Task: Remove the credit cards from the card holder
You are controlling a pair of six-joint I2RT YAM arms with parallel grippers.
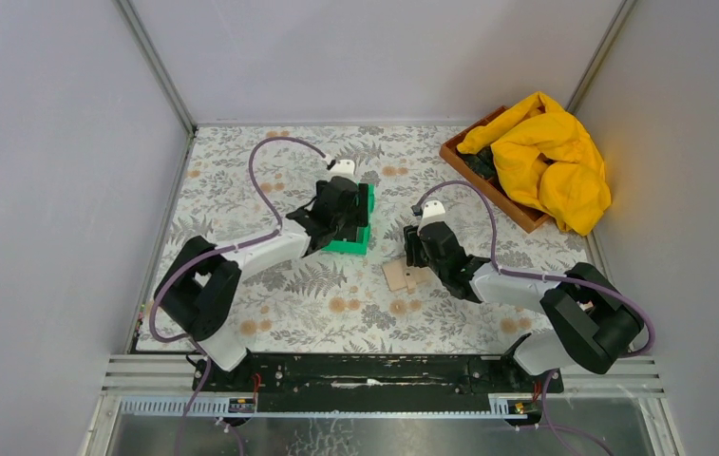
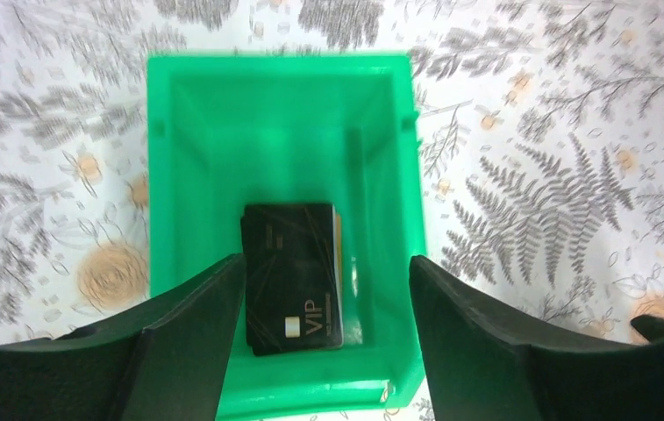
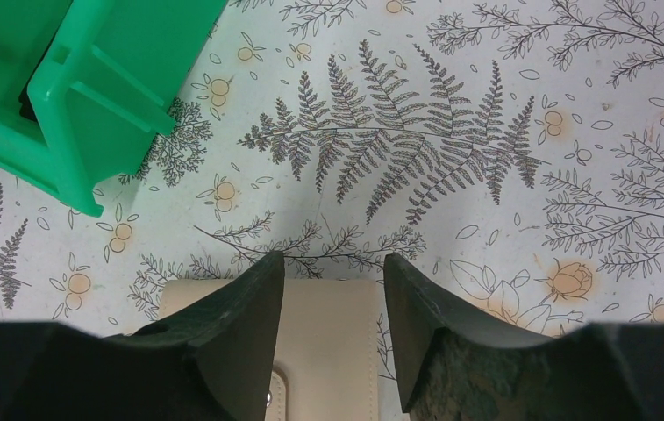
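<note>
In the left wrist view a black credit card (image 2: pixel 291 276) marked VIP lies flat on the floor of a green bin (image 2: pixel 275 74). The tan edge of a second card (image 2: pixel 338 263) peeks out under its right side. My left gripper (image 2: pixel 326 258) hangs open right above them, holding nothing. The beige card holder (image 3: pixel 332 342) lies closed on the table, its tab toward me. My right gripper (image 3: pixel 334 259) stands open just above it, one finger over its middle, the other just past its right edge and nothing gripped. From above, the left gripper (image 1: pixel 336 214) covers the bin (image 1: pixel 355 242) and the right gripper (image 1: pixel 422 249) is beside the card holder (image 1: pixel 403 275).
A wooden tray (image 1: pixel 488 185) at the back right holds a crumpled yellow cloth (image 1: pixel 550 161). The green bin's corner (image 3: pixel 91 79) lies up and left of the right gripper. Grey walls close in the fern-patterned table on three sides.
</note>
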